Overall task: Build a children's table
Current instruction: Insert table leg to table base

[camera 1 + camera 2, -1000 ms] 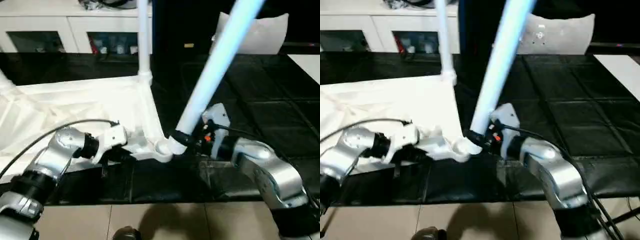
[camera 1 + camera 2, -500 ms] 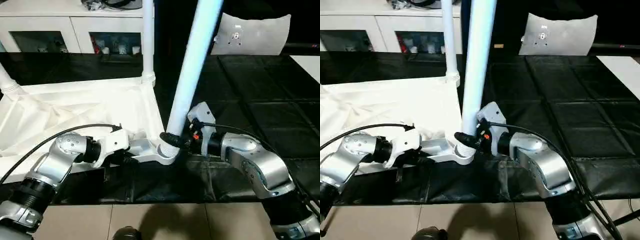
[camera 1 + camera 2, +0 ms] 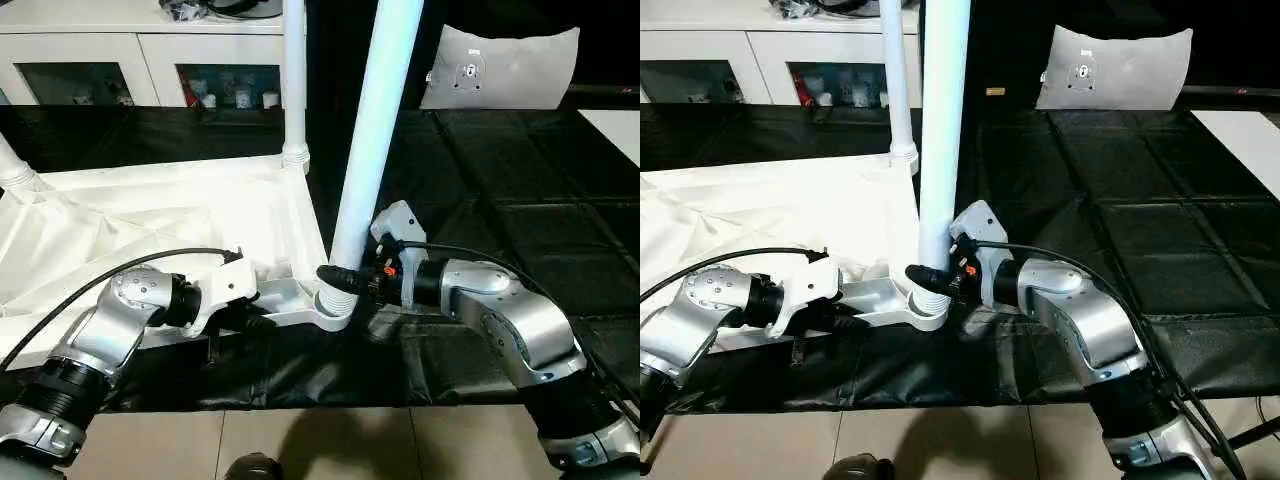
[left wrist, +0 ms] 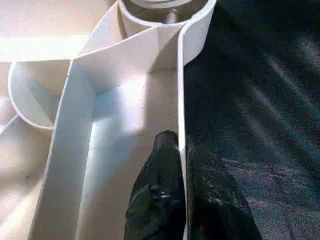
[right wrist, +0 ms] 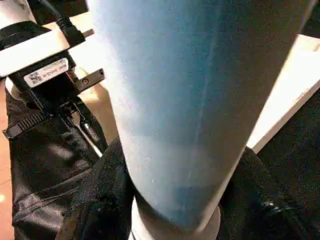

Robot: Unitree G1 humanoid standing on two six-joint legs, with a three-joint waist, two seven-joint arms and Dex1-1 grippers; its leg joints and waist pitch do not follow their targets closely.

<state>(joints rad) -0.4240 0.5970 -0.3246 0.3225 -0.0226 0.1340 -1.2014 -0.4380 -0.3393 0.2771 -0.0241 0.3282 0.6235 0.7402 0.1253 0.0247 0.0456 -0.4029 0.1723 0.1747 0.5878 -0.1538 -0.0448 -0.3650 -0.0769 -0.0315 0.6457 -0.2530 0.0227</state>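
**White leg upright in the near corner socket, both pincers clamped**

Where the tapered leg (image 3: 368, 150) runs up past the frame's top edge, its upper end is cut off, and so is that of the second leg (image 3: 293, 80) standing at the far corner. A third leg (image 3: 12, 165) shows at the left edge as a short stub, the rest out of frame. The right pincer (image 3: 338, 277) is clamped round the near leg just above its ribbed foot; from the right wrist view the smooth, faintly bluish tube (image 5: 185, 100) hides most of the black fingers (image 5: 100, 200), which show on either side of it. The foot sits in the round corner socket (image 3: 330, 308) of the table top (image 3: 150, 215), which lies upside down on the black mat-covered worktop (image 3: 500, 190), near its front edge. Whether the threads are fully seated is hard to tell.

The left pincer (image 4: 181, 165) is closed on the thin upright rim wall (image 4: 181, 90) of the top, one finger inside, one outside. The underside is glossy white plastic, with straight ribs and curved walls. The mat is dark, quilted in squares. A grey curved panel leans behind, and white cabinets (image 3: 140, 60) stand at the back.
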